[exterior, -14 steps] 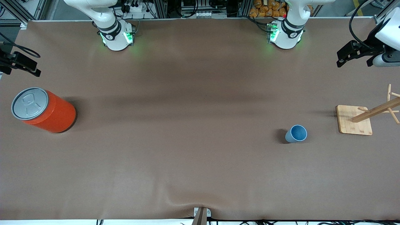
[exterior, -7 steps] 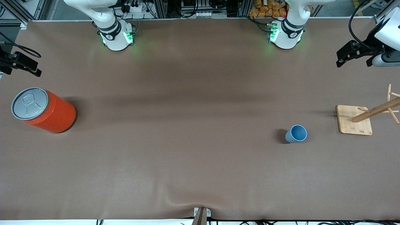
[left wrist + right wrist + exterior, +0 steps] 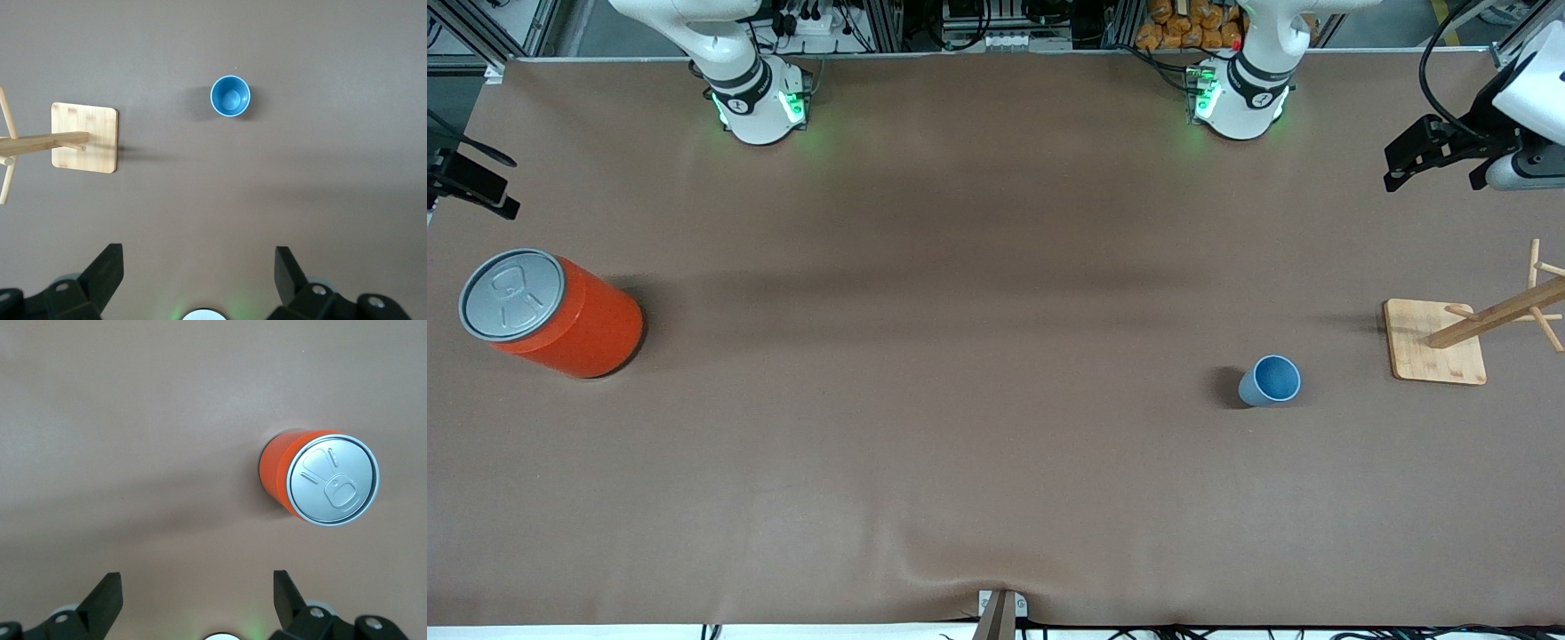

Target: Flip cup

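The small light-blue cup (image 3: pixel 1270 380) stands on the brown table with its mouth up, toward the left arm's end; its darker blue inside shows in the left wrist view (image 3: pixel 230 96). My left gripper (image 3: pixel 198 257) is open and empty, high over the table at the left arm's end (image 3: pixel 1414 160), well apart from the cup. My right gripper (image 3: pixel 197 583) is open and empty, high over the right arm's end of the table (image 3: pixel 480 182), with the orange can below it.
A wooden peg rack on a square base (image 3: pixel 1436 342) stands beside the cup, closer to the left arm's end; it also shows in the left wrist view (image 3: pixel 85 137). A large orange can with a grey lid (image 3: pixel 560 311) stands at the right arm's end (image 3: pixel 313 480).
My right gripper has moved a little farther out toward the right arm's end of the table. The left gripper and the cup have not moved.
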{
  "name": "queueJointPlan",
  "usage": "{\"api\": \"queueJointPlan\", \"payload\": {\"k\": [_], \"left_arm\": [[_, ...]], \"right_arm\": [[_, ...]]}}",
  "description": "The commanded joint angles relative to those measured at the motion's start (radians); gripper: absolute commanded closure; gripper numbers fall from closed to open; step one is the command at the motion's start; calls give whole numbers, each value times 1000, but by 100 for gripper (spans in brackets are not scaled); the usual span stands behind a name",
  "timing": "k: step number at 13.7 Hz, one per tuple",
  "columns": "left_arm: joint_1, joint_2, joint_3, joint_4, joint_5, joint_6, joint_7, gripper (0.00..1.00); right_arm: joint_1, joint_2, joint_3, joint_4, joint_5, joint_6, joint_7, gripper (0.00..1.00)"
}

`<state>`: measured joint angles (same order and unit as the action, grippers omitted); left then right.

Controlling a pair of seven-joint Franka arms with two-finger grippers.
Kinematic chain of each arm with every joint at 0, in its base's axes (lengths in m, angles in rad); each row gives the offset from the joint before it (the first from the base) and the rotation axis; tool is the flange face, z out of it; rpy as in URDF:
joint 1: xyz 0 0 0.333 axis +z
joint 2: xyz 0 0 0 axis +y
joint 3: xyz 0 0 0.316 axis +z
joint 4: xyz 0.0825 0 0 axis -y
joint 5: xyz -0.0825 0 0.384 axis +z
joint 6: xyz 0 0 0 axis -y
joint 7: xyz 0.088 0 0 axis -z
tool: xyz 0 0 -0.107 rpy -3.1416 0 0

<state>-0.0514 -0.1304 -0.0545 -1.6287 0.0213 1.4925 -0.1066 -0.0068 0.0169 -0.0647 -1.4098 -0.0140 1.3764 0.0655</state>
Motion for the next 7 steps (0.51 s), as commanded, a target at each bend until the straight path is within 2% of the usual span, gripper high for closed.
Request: {"api": "queueJointPlan", "payload": {"k": [1, 7], "left_arm": [[-1, 2, -1, 21, 22, -14, 16, 0], [1, 11, -1, 23, 22, -14, 16, 0]], "right_arm": [[1, 1, 13, 18, -7, -14, 7, 0], [-2, 3, 13, 18, 3, -14, 7, 0]]}}
